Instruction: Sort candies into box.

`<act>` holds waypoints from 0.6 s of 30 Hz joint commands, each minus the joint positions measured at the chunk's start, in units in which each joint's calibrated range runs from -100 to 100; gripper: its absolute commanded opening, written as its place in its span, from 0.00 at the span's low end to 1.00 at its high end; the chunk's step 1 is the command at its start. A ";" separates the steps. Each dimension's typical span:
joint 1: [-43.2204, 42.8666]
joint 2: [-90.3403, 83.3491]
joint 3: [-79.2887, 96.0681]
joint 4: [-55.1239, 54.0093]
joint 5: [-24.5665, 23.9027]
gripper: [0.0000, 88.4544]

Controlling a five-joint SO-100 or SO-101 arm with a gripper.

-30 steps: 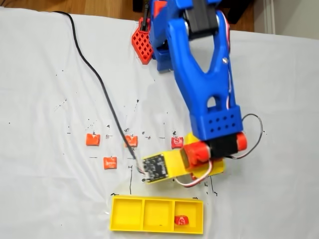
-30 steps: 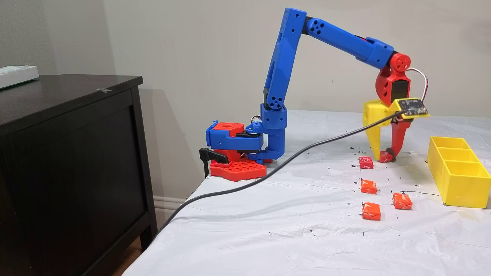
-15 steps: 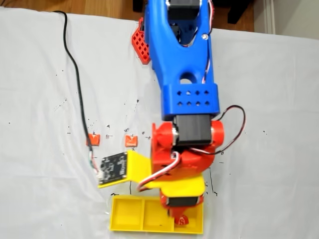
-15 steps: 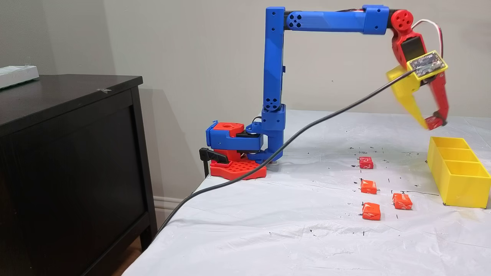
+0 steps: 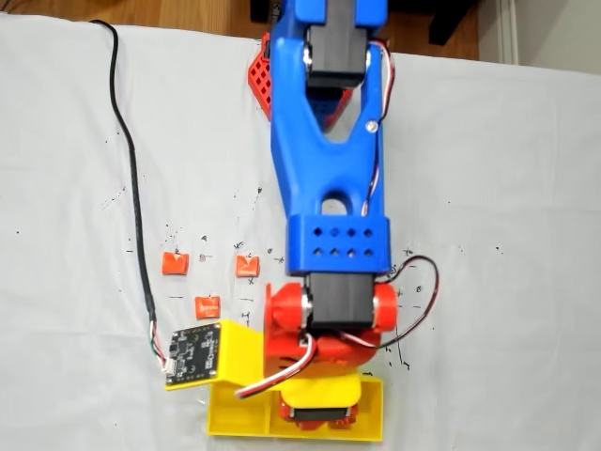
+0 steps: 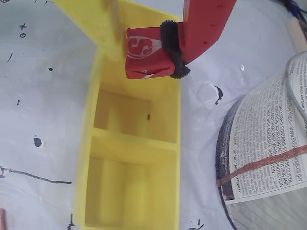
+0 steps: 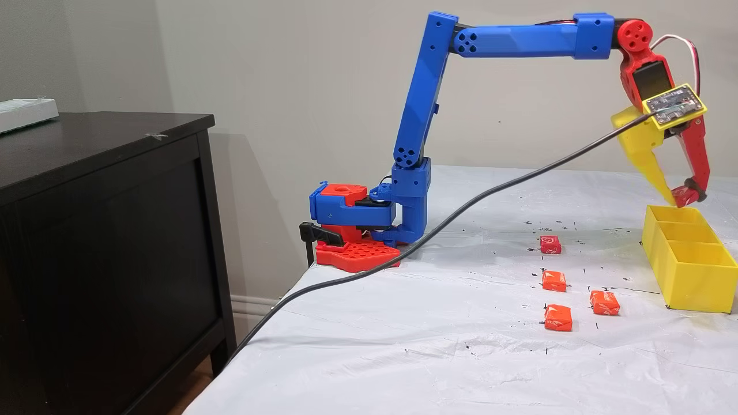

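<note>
While the arm reaches out over the box in the top-down fixed view, the scene reads:

Gripper (image 6: pixel 149 52): clenched on a candy (image 6: pixel 146 52), which is pinched between the yellow finger and the red finger's black pad; in the side fixed view the gripper (image 7: pixel 679 197) hangs just above the box.
Held candy: over the box's end compartment, not touching its floor as far as the wrist view shows.
Box (image 7: pixel 692 271): on the tabletop, three compartments in a row; the two that the wrist view shows whole hold nothing.
Box (image 5: pixel 235 423) in the top-down fixed view: partly hidden under the wrist.
Loose candies: four on the white cover (image 7: pixel 403 357) in the side fixed view, at (image 7: pixel 550 245), (image 7: pixel 554 280), (image 7: pixel 558 317) and (image 7: pixel 605 302), well apart from the box.
Cable (image 7: pixel 461 213): runs from the wrist board down off the tabletop.
</note>
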 commanded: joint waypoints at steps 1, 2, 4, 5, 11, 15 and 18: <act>0.20 -0.90 -5.73 0.51 0.49 0.00; 0.20 -0.73 -5.73 0.59 0.54 0.00; 0.20 -0.48 -5.73 0.92 0.93 0.00; 0.20 -0.31 -5.73 1.08 1.32 0.01; 0.20 0.37 -6.28 1.82 1.81 0.15; 0.29 0.79 -7.10 2.55 2.15 0.19; 0.29 0.88 -7.46 2.72 2.25 0.21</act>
